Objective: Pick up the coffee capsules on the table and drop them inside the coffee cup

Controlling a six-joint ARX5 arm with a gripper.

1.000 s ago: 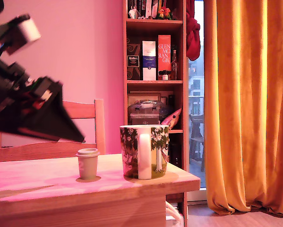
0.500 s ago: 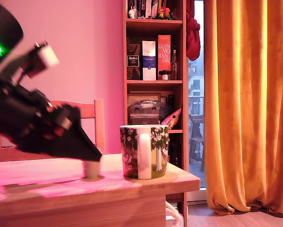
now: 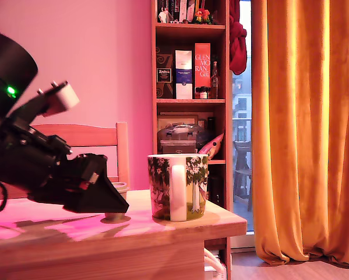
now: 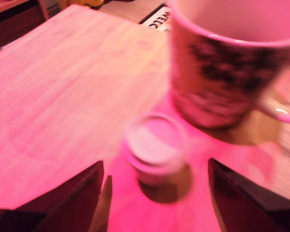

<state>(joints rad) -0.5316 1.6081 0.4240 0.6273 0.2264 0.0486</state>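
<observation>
A pale beige coffee capsule (image 4: 156, 149) stands upright on the wooden table (image 4: 62, 82), just beside the coffee cup (image 4: 232, 58), a white mug printed with dark green trees. In the exterior view the capsule (image 3: 119, 188) is mostly hidden behind my black gripper (image 3: 113, 204), whose tips sit low over the table (image 3: 162, 230) to the left of the coffee cup (image 3: 178, 186). My gripper (image 4: 154, 193) is open in the wrist view, its two dark fingers (image 4: 72, 198) spread on either side of the capsule and clear of it. Only this one capsule shows.
A wooden chair (image 3: 98, 140) stands behind the table. A bookshelf (image 3: 189, 87) with boxes and bottles is beyond the cup, and orange curtains (image 3: 305, 128) hang at the exterior view's right. The table's edge (image 3: 235, 224) lies just past the cup.
The arm has come down and toward the exterior view's right, from high at the left to the tabletop, and its tip now covers most of the capsule.
</observation>
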